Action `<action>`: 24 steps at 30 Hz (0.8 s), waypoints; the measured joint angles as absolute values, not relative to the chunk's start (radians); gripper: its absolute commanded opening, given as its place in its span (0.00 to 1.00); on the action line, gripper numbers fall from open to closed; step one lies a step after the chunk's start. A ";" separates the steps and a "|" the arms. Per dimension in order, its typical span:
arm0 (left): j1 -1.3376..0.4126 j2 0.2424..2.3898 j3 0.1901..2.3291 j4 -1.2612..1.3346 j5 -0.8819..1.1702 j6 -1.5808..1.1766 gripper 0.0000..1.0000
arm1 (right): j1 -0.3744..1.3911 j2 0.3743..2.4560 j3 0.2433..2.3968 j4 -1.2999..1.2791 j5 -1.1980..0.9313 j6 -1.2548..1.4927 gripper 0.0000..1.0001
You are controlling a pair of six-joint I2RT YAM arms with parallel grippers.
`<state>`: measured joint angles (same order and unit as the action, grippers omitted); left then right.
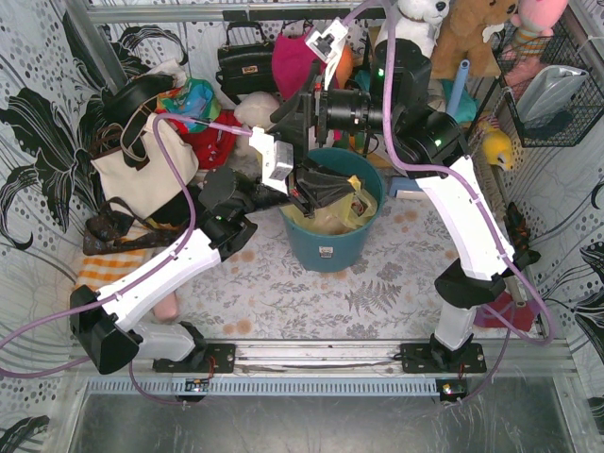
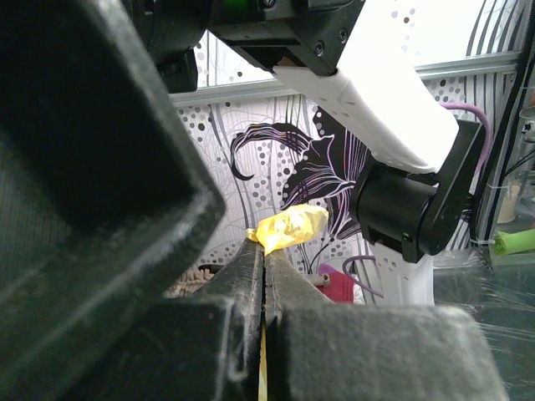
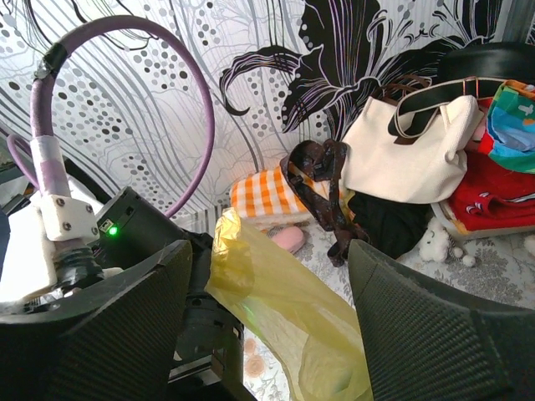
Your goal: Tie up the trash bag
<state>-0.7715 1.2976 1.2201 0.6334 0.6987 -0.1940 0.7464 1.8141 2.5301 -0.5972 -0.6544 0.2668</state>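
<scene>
Trash bag [image 3: 288, 334] running off bottom edge (right wrist view); left gripper [image 2: 264, 251] hiding all but yellow tip, fingers [image 2: 109, 167] blurring close up; left arm [image 1: 189, 255] covering bin [image 1: 326, 247] rim.

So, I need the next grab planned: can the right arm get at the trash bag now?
Likely yes: the trash bag rises between the open jaws of the right gripper, nothing blocking it.

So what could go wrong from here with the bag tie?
1. The left fingers pinch only a thin tip of the trash bag; it may slip out under pull.
2. The right fingers stand open around a bag strand, so nothing holds that side.
3. Pulling the thin plastic could tear it or drag the bin.
</scene>
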 measured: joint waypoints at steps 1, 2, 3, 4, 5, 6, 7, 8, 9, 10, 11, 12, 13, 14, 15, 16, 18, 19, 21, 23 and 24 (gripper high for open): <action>-0.772 1.297 1.219 0.634 0.700 -0.194 0.00 | 0.746 1.814 2.530 -0.599 -0.654 0.267 0.71; -0.772 1.297 1.218 0.634 0.700 -0.194 0.00 | 0.748 1.814 2.530 -0.602 -0.651 0.267 0.69; -0.772 1.296 1.217 0.635 0.701 -0.194 0.00 | 0.749 1.814 2.530 -0.603 -0.650 0.266 0.67; -0.772 1.296 1.215 0.635 0.701 -0.194 0.00 | 0.752 1.814 2.530 -0.605 -0.646 0.266 0.63; -0.771 1.296 1.215 0.634 0.701 -0.194 0.00 | 0.754 1.814 2.530 -0.606 -0.641 0.267 0.58; -0.772 1.296 1.215 0.633 0.701 -0.194 0.00 | 0.756 1.814 2.530 -0.606 -0.637 0.266 0.55; -0.772 1.296 1.215 0.633 0.701 -0.194 0.00 | 0.757 1.814 2.530 -0.606 -0.631 0.267 0.51; -0.772 1.296 1.215 0.633 0.702 -0.194 0.00 | 0.759 1.814 2.530 -0.605 -0.627 0.268 0.47; -0.772 1.296 1.215 0.633 0.702 -0.194 0.00 | 0.759 1.814 2.530 -0.605 -0.619 0.268 0.43; -0.772 1.296 1.215 0.634 0.702 -0.194 0.00 | 0.759 1.814 2.530 -0.605 -0.610 0.268 0.38; -0.772 1.296 1.215 0.635 0.702 -0.194 0.00 | 0.759 1.814 2.530 -0.605 -0.600 0.270 0.31; -0.771 1.296 1.215 0.635 0.703 -0.194 0.00 | 0.759 1.814 2.530 -0.605 -0.594 0.271 0.23; -0.771 1.295 1.215 0.635 0.703 -0.194 0.00 | 0.759 1.814 2.530 -0.604 -0.585 0.273 0.15; -0.771 1.295 1.215 0.636 0.703 -0.194 0.00 | 0.759 1.814 2.530 -0.603 -0.577 0.276 0.08; -0.771 1.294 1.215 0.635 0.703 -0.194 0.00 | 0.759 1.814 2.530 -0.601 -0.570 0.276 0.04; -0.771 1.293 1.215 0.635 0.703 -0.194 0.00 | 0.759 1.814 2.530 -0.601 -0.561 0.278 0.00; -0.771 1.289 1.215 0.633 0.702 -0.193 0.00 | 0.759 1.814 2.530 -0.598 -0.544 0.280 0.00; -0.772 1.288 1.215 0.633 0.701 -0.191 0.00 | 0.759 1.814 2.530 -0.597 -0.533 0.280 0.00; -0.771 1.285 1.215 0.633 0.696 -0.186 0.00 | 0.759 1.811 2.522 -0.589 -0.514 0.282 0.01; -0.771 1.285 1.217 0.630 0.691 -0.180 0.00 | 0.759 1.808 2.513 -0.583 -0.498 0.283 0.06; -0.771 1.287 1.222 0.624 0.691 -0.176 0.00 | 0.759 1.808 2.512 -0.582 -0.489 0.283 0.09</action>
